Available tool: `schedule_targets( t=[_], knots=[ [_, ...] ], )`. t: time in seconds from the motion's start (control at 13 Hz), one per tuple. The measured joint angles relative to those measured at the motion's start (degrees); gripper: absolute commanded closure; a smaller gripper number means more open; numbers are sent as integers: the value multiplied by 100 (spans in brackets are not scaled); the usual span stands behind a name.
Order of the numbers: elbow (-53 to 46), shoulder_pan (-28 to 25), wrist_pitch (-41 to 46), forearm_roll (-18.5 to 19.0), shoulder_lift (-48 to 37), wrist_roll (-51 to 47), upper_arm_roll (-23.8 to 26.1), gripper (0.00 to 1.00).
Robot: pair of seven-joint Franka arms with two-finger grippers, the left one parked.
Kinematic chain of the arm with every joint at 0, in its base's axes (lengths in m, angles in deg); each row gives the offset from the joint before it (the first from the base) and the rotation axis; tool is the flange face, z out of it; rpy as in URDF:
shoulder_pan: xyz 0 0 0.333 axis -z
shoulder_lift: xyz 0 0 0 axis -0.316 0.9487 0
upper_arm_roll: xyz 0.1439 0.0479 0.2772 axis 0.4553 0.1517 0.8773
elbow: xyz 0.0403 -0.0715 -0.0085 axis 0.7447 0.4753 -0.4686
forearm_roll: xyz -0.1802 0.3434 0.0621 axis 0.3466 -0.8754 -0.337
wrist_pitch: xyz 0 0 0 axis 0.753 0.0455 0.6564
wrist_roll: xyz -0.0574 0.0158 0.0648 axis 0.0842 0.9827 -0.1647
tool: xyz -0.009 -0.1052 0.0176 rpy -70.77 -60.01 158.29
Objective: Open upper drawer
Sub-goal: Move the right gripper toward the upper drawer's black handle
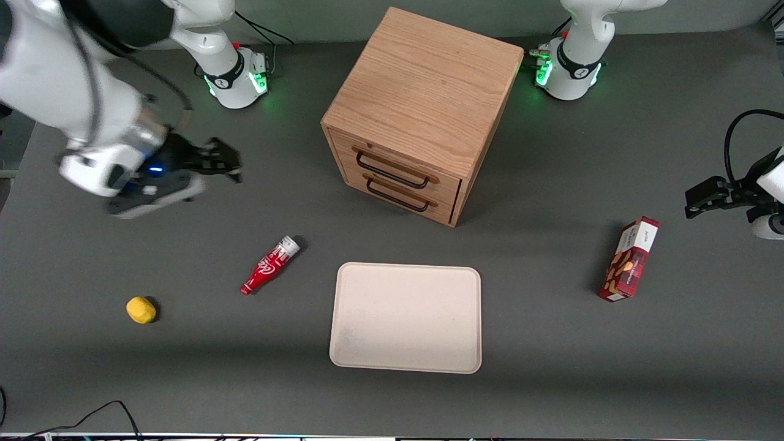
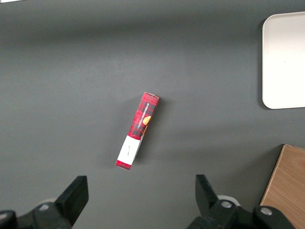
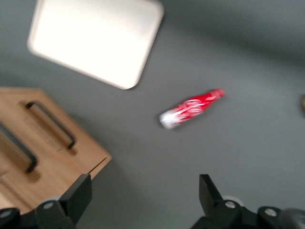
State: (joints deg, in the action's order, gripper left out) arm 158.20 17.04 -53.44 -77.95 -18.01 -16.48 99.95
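The upper drawer [image 1: 395,166] is shut, its front flush with the cabinet [image 1: 422,110] and level with the lower drawer [image 1: 398,195] beneath it, so nothing of the opening has been done. The end effector [image 1: 229,164] hangs above the desk [image 1: 551,343] toward the working arm's end, well apart from the cabinet, with its fingers pointing down toward the desk. Its two fingers [image 3: 78,195] are spread wide and hold nothing. By my reading, the whole job is left: closing the gap to the cabinet, getting the fingers around the upper handle [image 1: 392,171], pinching it, and pulling.

The front view gives the full layout. The drawer sits sideways from the end effector and well below it. A red bottle [image 1: 269,266] lies on the desk below it and nearer the camera, a yellow lump [image 1: 141,310] lies nearer still, and a pale tray [image 1: 405,318] rests in front of the cabinet.

The right wrist view shows the spread of the fingers, which the front view leaves unclear, along with both black handles against the wood, the bottle and the tray.

Only the left wrist view shows the red box [image 2: 137,130] from above, lying well away from the drawer.
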Motion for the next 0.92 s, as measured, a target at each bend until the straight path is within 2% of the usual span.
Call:
schedule_targets(
  t=[0.54,0.92],
  knots=[
    [80,-186,-1359,-153,1462,-1,1233,0],
    [166,-363,-1714,-155,1965,-4,1581,0]
  ],
)
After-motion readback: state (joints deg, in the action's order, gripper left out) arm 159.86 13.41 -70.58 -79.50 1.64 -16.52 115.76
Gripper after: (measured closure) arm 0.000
